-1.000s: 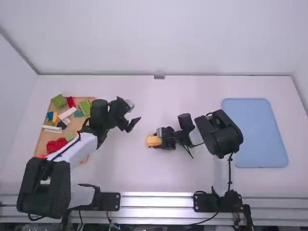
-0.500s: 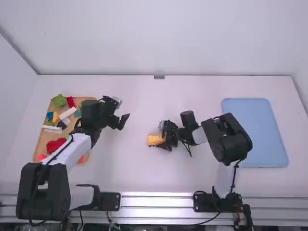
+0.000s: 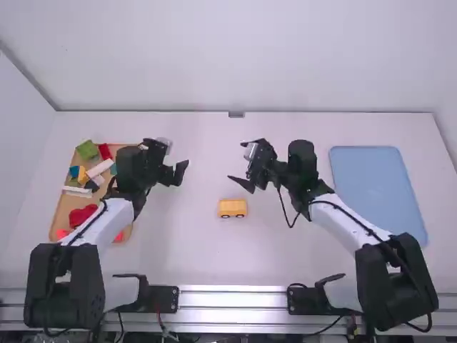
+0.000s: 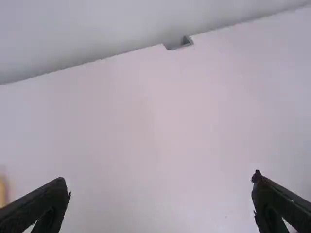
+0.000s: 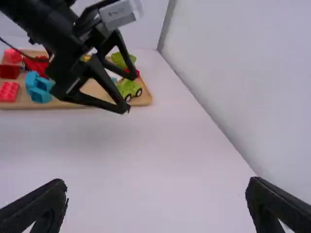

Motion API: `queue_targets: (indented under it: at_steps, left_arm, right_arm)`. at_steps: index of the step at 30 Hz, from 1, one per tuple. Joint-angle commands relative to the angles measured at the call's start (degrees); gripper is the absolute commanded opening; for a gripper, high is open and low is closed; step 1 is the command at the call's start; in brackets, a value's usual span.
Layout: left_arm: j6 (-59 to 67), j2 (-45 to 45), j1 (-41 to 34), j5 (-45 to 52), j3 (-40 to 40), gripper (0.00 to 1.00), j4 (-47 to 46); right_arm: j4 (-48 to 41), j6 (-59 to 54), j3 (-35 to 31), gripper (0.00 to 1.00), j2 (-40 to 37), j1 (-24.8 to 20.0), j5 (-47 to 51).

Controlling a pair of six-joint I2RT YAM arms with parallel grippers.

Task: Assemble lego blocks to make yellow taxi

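Nearest me runs the metal rail (image 3: 232, 299) along the bench (image 3: 214, 261). Beyond it, left of the right arm's base, the yellow taxi (image 3: 232, 208) stands upright, its two visible wheels facing me. I judge it light, stiff plastic, a bit slick, its stacked joints likely to pop under a skewed squeeze. It could roll left or right, so I'd pinch the near and far long sides squarely, low on the body. It looks largely built; pressing it firm or moving it might come next.

Well to its left lies the wooden tray (image 3: 63, 207) of loose blocks; well to its right, the blue tray (image 3: 375, 193). Both rims seem far enough off for a straight descent.

Farther out, my left end effector (image 3: 183, 174) and right end effector (image 3: 236, 160) are both released, fingers spread, holding nothing. The far wall (image 3: 232, 57) leaves them some room.
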Motion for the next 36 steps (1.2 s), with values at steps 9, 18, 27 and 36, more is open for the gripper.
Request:
queue_targets:
  at_steps: [9, 18, 27, 36]
  left_arm:
    - [-22.29, -16.48, 0.74, -26.29, 3.80, 0.99, -19.21]
    - [-27.71, -30.25, 13.00, -28.17, 5.60, 0.99, -32.81]
    - [-29.64, -35.30, 26.16, -28.11, 8.11, 0.99, -38.07]
    - [-29.44, -19.34, 40.13, -28.09, 22.56, 0.99, -47.36]
  right_arm:
    - [-21.18, -0.61, 27.21, 0.98, 14.49, 7.96, -0.11]
    - [-25.27, 0.92, 42.01, 0.98, 21.84, 12.81, -0.66]
    - [-27.96, 0.20, 50.69, 0.98, 27.71, 17.57, -4.70]
    - [-35.93, -5.51, 59.12, 0.98, 31.93, 20.26, -2.97]
